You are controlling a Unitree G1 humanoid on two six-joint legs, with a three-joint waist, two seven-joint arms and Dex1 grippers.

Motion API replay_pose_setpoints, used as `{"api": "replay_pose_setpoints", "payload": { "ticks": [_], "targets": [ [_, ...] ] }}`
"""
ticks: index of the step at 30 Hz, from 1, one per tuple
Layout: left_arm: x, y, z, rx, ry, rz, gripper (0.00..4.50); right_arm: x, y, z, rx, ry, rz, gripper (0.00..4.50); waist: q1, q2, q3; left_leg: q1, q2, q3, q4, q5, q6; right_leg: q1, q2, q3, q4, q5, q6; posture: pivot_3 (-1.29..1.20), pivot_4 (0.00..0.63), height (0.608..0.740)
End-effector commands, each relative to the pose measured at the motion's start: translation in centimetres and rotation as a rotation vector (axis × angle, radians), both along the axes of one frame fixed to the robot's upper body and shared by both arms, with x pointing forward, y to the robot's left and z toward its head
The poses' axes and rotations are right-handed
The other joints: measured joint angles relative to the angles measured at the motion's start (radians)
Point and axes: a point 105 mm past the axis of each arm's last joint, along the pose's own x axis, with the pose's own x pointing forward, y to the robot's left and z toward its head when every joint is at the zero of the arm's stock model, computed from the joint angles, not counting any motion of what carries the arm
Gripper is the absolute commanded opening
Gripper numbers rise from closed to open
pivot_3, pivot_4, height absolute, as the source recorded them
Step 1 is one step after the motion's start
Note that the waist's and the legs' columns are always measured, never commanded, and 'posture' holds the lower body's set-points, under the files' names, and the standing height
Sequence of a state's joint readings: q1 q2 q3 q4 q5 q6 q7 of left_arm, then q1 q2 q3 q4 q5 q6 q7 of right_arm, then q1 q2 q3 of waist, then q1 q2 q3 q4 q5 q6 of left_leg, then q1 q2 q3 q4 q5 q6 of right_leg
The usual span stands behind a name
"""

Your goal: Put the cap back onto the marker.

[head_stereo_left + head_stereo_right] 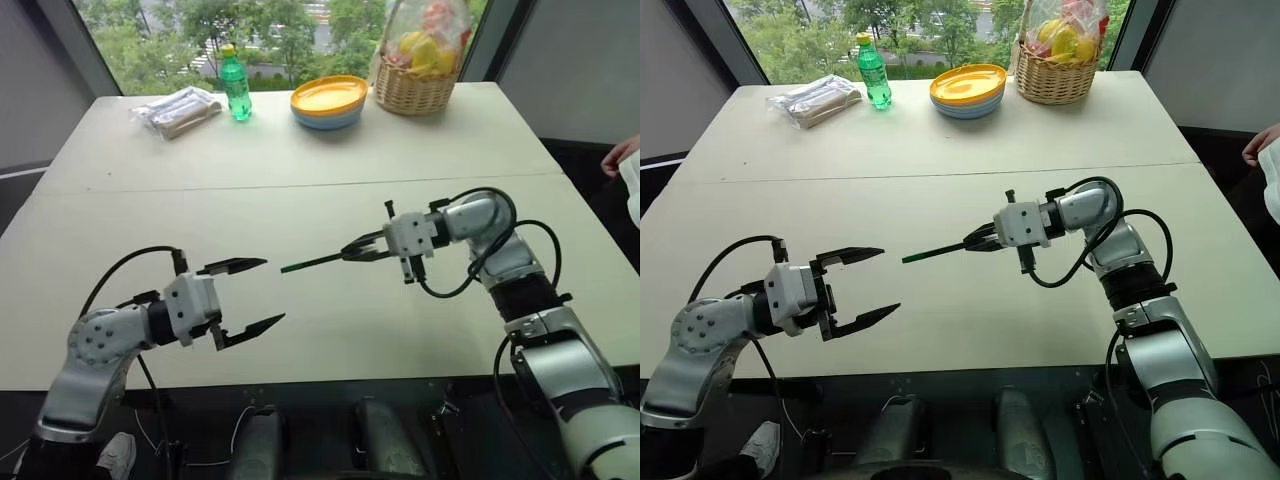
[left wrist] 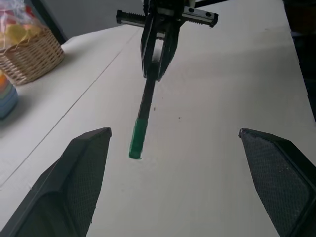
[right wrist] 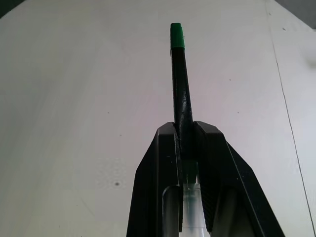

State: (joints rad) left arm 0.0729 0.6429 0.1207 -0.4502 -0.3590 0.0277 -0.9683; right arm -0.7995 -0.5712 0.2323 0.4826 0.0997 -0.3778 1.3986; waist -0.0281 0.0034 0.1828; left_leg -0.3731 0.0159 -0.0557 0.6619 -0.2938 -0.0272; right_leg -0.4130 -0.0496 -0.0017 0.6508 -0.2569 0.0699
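While clamped in the right end effector (image 1: 362, 249), marker (image 1: 318, 262) points toward the wide-open, empty left end effector (image 1: 252, 296) — slim black barrel, green plug at its tail end.

Silver-grey metal shells on both arms, rounded at the joints, with black bands between the segments. Black cables loop free off each forearm and run back into the wrists. The left gripper (image 1: 255, 295) has two black, tapering fingers (image 2: 79, 182) with finely textured inner pads, set on a pale boxy wrist block. The right gripper (image 1: 352, 250) matches it: black fingers on a light-grey block, with a toothed black rail across its base.
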Motion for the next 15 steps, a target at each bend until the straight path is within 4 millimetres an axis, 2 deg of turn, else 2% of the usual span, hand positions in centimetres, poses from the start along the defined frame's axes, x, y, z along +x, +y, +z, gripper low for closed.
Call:
{"api": "replay_pose_setpoints", "payload": {
  "ticks": [1,4,9,13,15],
  "targets": [
    [0.0,0.4,1.8,-0.051,-0.046,0.079,4.34,1.1,-1.9,1.8,0.068,-0.003,-0.15,0.0,0.01,0.0,0.0,0.0,0.0,0.0,0.0,0.0,0.0,0.0,0.0,0.0,0.0,0.0,0.0,0.0,0.15,0.74],
    [0.5,0.9,2.0,-0.086,-0.044,0.153,4.34,1.3,-3.2,2.3,0.118,0.043,-0.271,0.0,0.018,0.0,0.0,0.0,0.0,0.0,0.0,0.0,0.0,0.0,0.0,0.0,0.0,0.0,0.0,0.0,0.15,0.74],
    [2.5,1.9,1.5,-0.183,0.003,0.329,4.34,2.0,-6.2,3.8,0.329,0.152,-0.669,0.0,0.019,0.0,0.0,-0.001,0.0,-0.001,0.0,0.0,0.0,0.0,0.0,0.0,-0.001,0.0,0.0,0.0,0.15,0.74],
    [3.4,1.7,1.2,-0.215,0.033,0.367,4.34,1.7,-8.4,3.4,0.401,0.193,-0.933,0.0,0.018,0.0,0.0,-0.001,0.0,-0.001,0.0,0.0,0.0,0.0,0.0,0.0,-0.001,0.0,0.0,0.0,0.15,0.74],
    [3.8,1.3,1.2,-0.23,0.049,0.351,4.34,1.5,-10.3,2.7,0.459,0.228,-1.117,0.0,0.017,0.0,0.0,-0.001,0.0,-0.001,0.0,0.0,0.0,0.0,0.0,0.0,-0.001,0.0,0.0,0.0,0.15,0.74]
  ]
}}
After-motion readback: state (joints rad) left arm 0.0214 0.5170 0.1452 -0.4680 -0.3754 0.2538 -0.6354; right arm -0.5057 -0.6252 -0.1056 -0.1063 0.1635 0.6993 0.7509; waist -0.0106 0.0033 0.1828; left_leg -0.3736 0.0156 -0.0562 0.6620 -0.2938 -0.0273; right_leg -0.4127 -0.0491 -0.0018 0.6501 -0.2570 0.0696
